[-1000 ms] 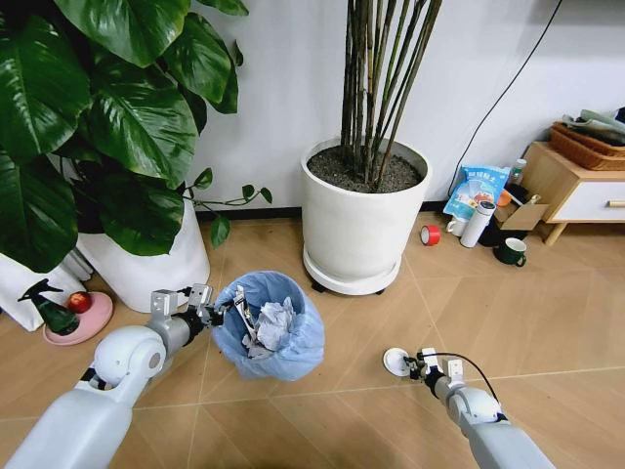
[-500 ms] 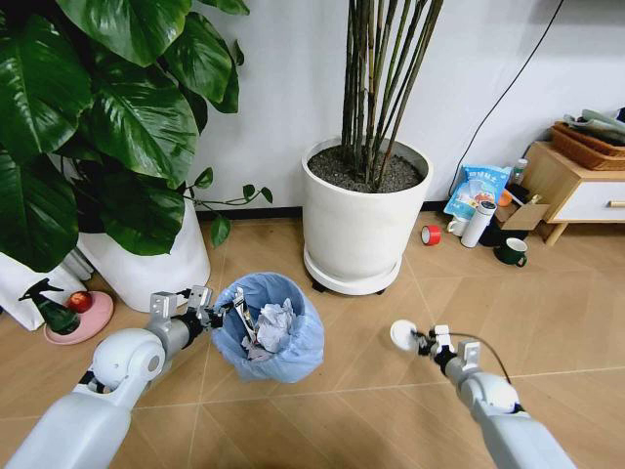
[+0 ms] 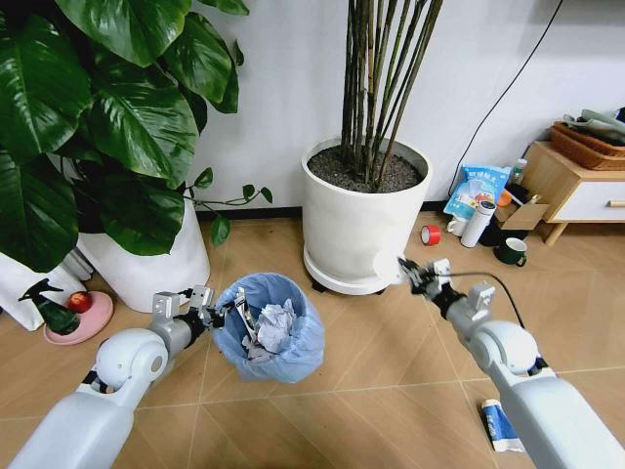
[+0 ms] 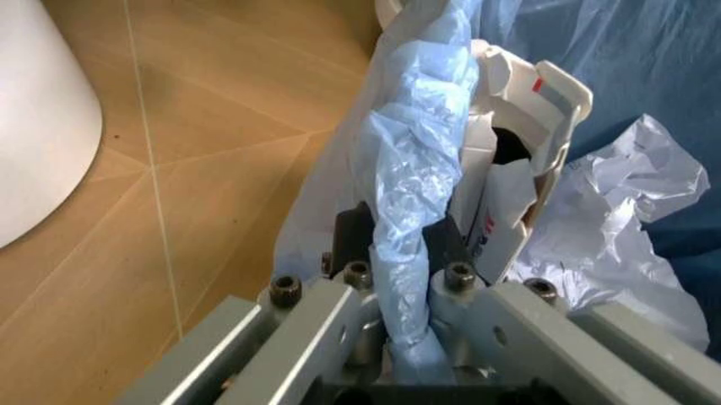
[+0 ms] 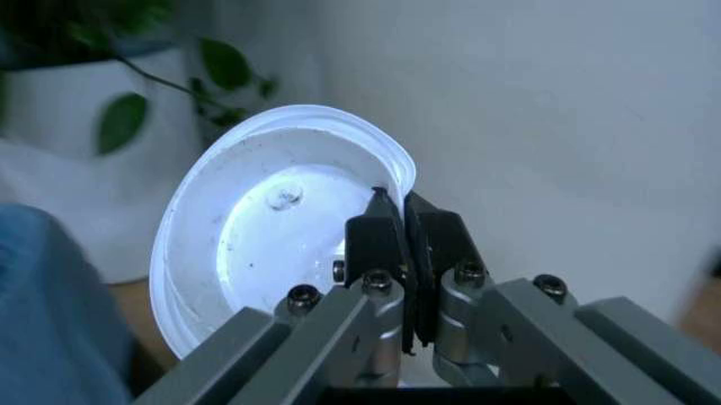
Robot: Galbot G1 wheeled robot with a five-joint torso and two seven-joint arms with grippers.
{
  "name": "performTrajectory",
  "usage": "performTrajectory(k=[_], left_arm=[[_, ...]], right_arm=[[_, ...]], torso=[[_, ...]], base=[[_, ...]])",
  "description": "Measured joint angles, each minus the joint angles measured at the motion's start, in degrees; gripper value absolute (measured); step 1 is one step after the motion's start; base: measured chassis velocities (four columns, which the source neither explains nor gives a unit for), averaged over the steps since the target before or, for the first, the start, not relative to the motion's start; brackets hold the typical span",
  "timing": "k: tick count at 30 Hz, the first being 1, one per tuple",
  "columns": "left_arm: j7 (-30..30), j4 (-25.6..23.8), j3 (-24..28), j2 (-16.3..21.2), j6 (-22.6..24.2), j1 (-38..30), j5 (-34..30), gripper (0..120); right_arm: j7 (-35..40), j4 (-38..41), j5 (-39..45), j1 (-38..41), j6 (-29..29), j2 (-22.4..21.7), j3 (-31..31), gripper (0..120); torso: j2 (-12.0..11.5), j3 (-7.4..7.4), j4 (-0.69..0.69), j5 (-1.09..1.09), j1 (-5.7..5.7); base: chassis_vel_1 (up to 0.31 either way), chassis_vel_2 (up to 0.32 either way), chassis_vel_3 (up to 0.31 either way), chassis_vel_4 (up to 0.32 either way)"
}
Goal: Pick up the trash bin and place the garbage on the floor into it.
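The left gripper (image 3: 202,311) is clamped on the rim of the trash bin (image 3: 283,366), its fingers (image 4: 358,238) pinching the bin wall together with a fold of the light-blue liner bag (image 4: 411,169). That grip steadies the bin with its mouth facing up, so litter can drop in from above. Just beyond the fingertips, inside the bin, lie crumpled white paper (image 3: 274,323) and a white carton-like piece (image 4: 529,110). The right gripper (image 3: 401,269) is raised off the floor and holds a white round plastic bowl, by its edge: the two dark pads (image 5: 381,245) are drawn narrow onto the bowl's rim, so the bowl hangs out in front of the fingers. An edge pinch looks like the sensible hold for something hollow with a thin wall. The bowl is level with the base of the white bamboo planter (image 3: 356,230), with the bin off to the gripper's left and lower; my judgement is that the bowl is on its way to the bin's mouth. Other litter lies on the floor: a blue-and-white packet (image 3: 498,425) close beside the right forearm, and, well beyond the gripper by the wall, a red tape roll (image 3: 430,234) and a white tube (image 3: 478,224).
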Motion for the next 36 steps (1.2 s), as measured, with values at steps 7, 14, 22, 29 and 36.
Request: performTrajectory(k=[7, 14, 22, 29, 36], left_arm=[[-0.4, 0.1, 1.8, -0.7, 0.5, -1.8, -0.4, 0], [-0.6, 0.5, 2.8, -0.9, 0.6, -2.6, -0.5, 0], [-0.6, 0.6, 2.7, -1.1, 0.6, -2.9, -0.6, 0], [-0.6, 0.7, 2.6, -1.5, 0.6, -2.8, -0.5, 0], [-0.6, 0.8, 2.5, -1.5, 0.5, -2.7, -0.5, 0]], right_arm=[[1.9, 4.3, 4.2, 8.2, -1.8, -2.1, -13.3, 0], [2.4, 3.4, 5.1, 15.5, -2.2, -1.3, -23.3, 0], [3.0, 1.1, 3.8, 19.7, -2.4, 0.3, -32.2, 0], [3.1, -0.1, -0.1, 18.8, -1.6, 0.5, -34.1, 10], [3.7, -0.1, -0.5, 17.8, -1.2, 0.5, -34.1, 36]], torso=[[0.0, 0.0, 0.0, 0.0, 0.0], [0.0, 0.0, 0.0, 0.01, 0.0], [0.0, 0.0, 0.0, 0.0, 0.0], [0.0, 0.0, -0.01, 0.01, 0.0], [0.0, 0.0, -0.01, 0.01, 0.0]], base=[[0.0, 0.0, 0.0, 0.0], [0.0, 0.0, 0.0, 0.0], [0.0, 0.0, 0.0, 0.0], [0.0, 0.0, 0.0, 0.0], [0.0, 0.0, 0.0, 0.0]])
